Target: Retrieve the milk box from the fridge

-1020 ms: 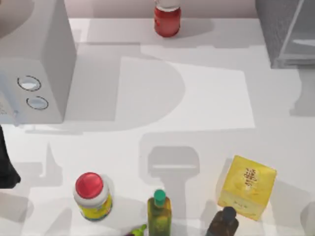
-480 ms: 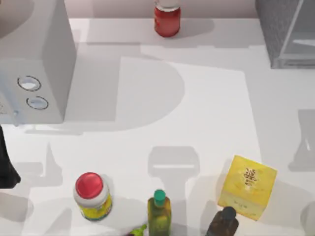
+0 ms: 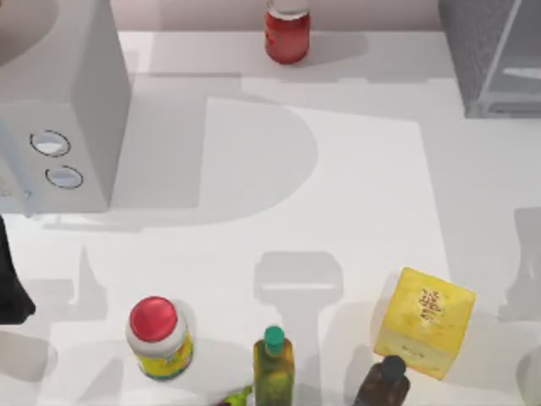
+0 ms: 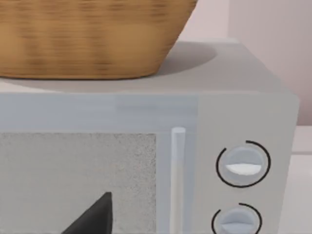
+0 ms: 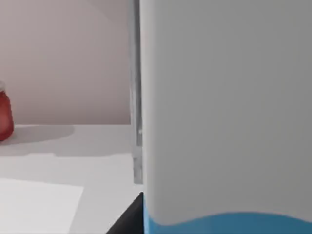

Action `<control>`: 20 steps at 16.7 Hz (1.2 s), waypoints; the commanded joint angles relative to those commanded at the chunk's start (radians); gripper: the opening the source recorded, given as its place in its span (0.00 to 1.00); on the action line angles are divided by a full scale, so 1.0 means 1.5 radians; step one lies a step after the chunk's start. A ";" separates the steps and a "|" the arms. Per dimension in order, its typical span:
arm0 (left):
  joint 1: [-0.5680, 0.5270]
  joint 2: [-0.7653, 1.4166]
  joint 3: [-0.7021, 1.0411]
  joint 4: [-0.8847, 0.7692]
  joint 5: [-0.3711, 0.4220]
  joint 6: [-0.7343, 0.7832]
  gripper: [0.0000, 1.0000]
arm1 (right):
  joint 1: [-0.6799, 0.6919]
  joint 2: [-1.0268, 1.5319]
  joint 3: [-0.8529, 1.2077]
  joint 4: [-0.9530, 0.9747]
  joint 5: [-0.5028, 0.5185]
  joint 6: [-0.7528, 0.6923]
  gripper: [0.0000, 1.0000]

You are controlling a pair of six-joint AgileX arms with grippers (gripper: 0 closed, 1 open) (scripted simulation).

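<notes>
The milk box stands right in front of the right wrist camera, a white face with a light blue band at its base. My right gripper is shut on it, and one dark fingertip lies against its edge. Just behind the carton rises a light grey frame strip of the fridge. In the top view the grey speckled fridge stands at the table's far right corner. My left arm is parked at the left edge, and its gripper faces the white box with two dials.
The white dial box fills the far left, with a wicker basket on top. A red jar stands at the back. Along the front are a red-lidded jar, a green bottle, a dark bottle and a yellow box.
The arm shadow at the table's right edge has slid from beside the fridge toward the front. The left arm and the table's objects have not moved.
</notes>
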 joint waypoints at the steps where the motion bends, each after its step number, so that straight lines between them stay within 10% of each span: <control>1: 0.000 0.000 0.000 0.000 0.000 0.000 1.00 | 0.000 0.000 0.000 0.000 0.000 0.000 0.00; 10: 0.000 0.000 0.000 0.000 0.000 0.000 1.00 | 0.037 0.149 0.090 0.094 -0.022 0.001 0.00; 20: 0.000 0.000 0.000 0.000 0.000 0.000 1.00 | 0.189 0.844 0.428 0.445 -0.105 0.008 0.00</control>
